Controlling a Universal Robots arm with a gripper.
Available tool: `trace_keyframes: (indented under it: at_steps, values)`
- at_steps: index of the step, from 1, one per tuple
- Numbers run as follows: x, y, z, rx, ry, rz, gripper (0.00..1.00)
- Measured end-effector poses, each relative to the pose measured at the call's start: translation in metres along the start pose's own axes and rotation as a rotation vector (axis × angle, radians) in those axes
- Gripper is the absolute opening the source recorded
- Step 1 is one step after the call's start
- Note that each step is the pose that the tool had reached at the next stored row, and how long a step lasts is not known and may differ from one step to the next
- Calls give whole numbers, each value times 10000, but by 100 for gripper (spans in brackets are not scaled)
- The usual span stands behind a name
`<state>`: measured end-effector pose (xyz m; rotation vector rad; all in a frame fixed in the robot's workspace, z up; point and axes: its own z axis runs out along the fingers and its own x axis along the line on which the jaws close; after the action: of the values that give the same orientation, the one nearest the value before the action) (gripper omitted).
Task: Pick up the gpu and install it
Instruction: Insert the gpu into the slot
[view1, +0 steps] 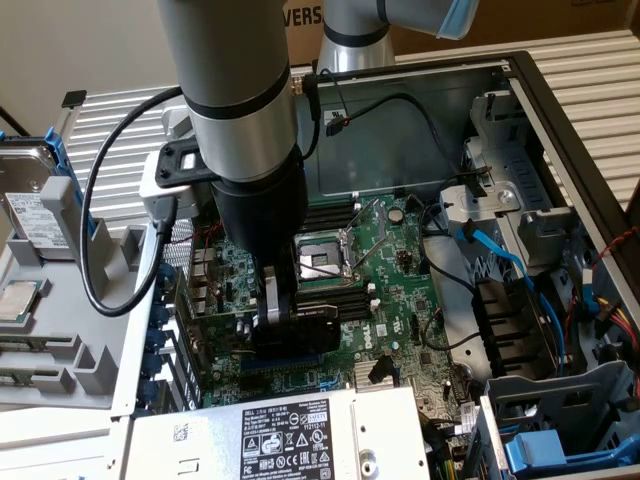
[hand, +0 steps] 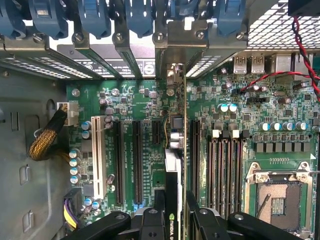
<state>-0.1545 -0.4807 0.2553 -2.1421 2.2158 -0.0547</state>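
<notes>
In the wrist view the gripper (hand: 174, 220) is holding the gpu (hand: 176, 150) between its two black fingers (hand: 150, 222), which are pressing on the two faces of the card. The card is standing on its edge, so we are seeing mostly its thin green board edge and a part of the black shroud with a green logo near the fingers. Its long axis is running from the gripper toward the row of rear slot brackets (hand: 125, 55) of the case, and its silver end bracket (hand: 186, 37) is pointing to that side, sitting in line with the other brackets under the blue clips (hand: 142, 15). The card is lying along the expansion slots (hand: 136, 160), between two black ones, over the motherboard (hand: 125, 100). Whether it is fully seated in its slot I cannot tell.

In the exterior view the arm (view1: 245, 130) is reaching down into the open computer case (view1: 560, 130), and the gripper (view1: 285, 320) is low over the motherboard (view1: 390, 260), just beside the CPU socket (view1: 320, 260), toward the exterior view's left of it. The power supply (view1: 290, 440) is lying just in front of the gripper in that view. The gpu itself is only partly hidden behind the gripper there.
</notes>
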Motion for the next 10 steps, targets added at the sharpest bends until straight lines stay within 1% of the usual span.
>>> trace_keyframes:
  at_steps: [10]
  values:
    - [0,1,17,0,-1,0,26]
